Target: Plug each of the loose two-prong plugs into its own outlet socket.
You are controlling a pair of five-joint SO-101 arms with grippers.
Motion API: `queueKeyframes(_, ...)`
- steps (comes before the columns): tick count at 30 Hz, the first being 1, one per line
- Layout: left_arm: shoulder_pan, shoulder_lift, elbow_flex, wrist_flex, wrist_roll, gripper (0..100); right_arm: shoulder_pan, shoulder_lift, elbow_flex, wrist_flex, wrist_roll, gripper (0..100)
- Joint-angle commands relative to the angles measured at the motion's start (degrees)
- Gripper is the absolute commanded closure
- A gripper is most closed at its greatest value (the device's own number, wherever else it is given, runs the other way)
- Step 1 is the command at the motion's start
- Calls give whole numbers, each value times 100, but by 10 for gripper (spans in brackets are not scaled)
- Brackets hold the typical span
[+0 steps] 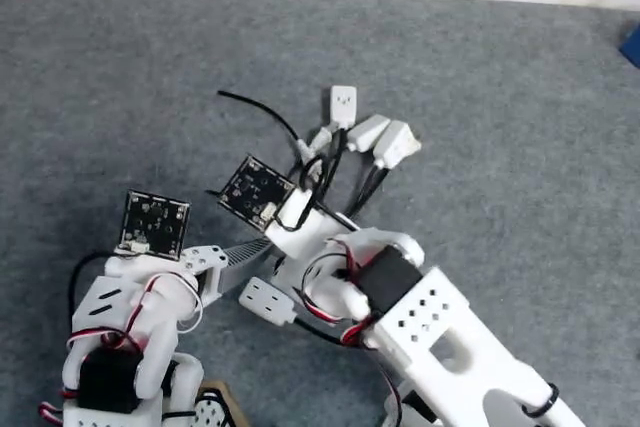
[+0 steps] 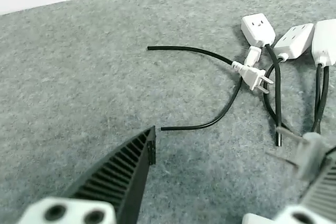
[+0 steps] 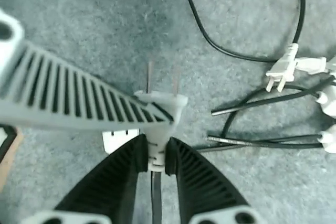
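Note:
My right gripper (image 3: 157, 150) is shut on a white two-prong plug (image 3: 160, 100), prongs pointing away over the grey mat. A white outlet socket (image 3: 119, 141) lies on the mat just under that plug; in the high view this socket (image 1: 266, 302) sits between the two arms. My left gripper (image 2: 226, 177) is open, and its grey ribbed finger (image 3: 79, 98) crosses right in front of the held plug. A loose white plug (image 2: 253, 75) on a black cord lies farther off. Behind it are three white sockets (image 1: 343, 102), (image 1: 368, 132), (image 1: 397, 144).
Short black cords (image 2: 199, 124) with cut ends curl over the mat around the loose plug. Grey carpet (image 1: 500, 77) stretches away on all sides. A blue object (image 1: 632, 44) shows at the right edge and a wooden piece (image 1: 222, 399) by the left arm's base.

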Motion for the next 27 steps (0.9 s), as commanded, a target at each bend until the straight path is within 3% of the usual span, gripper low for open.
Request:
queueKeyframes(1,31,-13,-13,-114,-53,562,-92,-127,-963,523,123,991)
queueKeyframes(10,13,-13,-22,-105,-53,563,-127,549,-2352,1341,132,991)
queueKeyframes(17,-1270,-13,-224,-484,18,564,-154,716,-1552,1033,132,991)
queueKeyframes(23,-2123,75,-268,-756,677,564,-154,778,-831,514,-35,991)
queueKeyframes(27,-2308,989,-356,-1178,914,564,-154,787,-769,549,-519,991)
